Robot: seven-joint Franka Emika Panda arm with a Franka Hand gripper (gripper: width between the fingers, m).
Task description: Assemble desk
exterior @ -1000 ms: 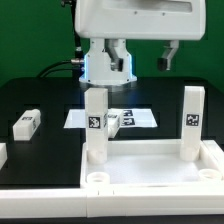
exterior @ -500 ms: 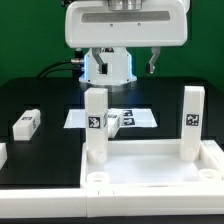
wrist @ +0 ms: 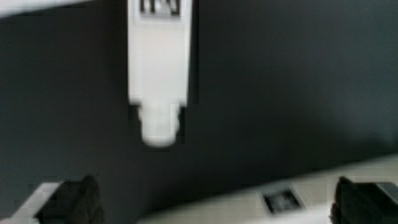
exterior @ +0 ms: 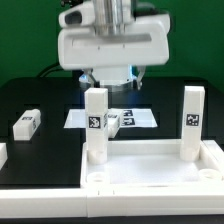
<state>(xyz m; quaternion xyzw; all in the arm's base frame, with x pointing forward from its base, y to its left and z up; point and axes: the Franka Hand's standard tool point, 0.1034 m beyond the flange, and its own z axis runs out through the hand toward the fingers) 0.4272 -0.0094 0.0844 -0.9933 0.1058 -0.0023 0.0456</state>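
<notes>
Exterior view: the panel (exterior: 150,172) lies rim up on the black bench (exterior: 45,150), nearer the camera than the marker board (exterior: 138,117).
Done: an upright leg (exterior: 96,125) stands in the panel's far corner on the exterior view's left. A second upright leg (exterior: 192,120) stands in the far corner on the exterior view's right. Whether either is fully seated cannot be told.
Left: the near sockets (exterior: 97,176) are both empty, so I judge the desk about half built, with two legs to go.
Spare parts: a loose leg (exterior: 27,122) lies flat on the bench toward the exterior view's left, well apart from the panel.
Wrist view: a lying leg (wrist: 157,60) rests on the dark bench, its peg end toward the tool (wrist: 217,203). I cannot tell whether it is the same loose leg.
Tool: the jaws stand wide with nothing between them, clear of the lying leg. In the exterior view the open fingers show below the arm's white body.
Writing: no words or brand can be read. There are only black-and-white square tags on the legs and the marker board, and the wrist view's tag is blurred.
</notes>
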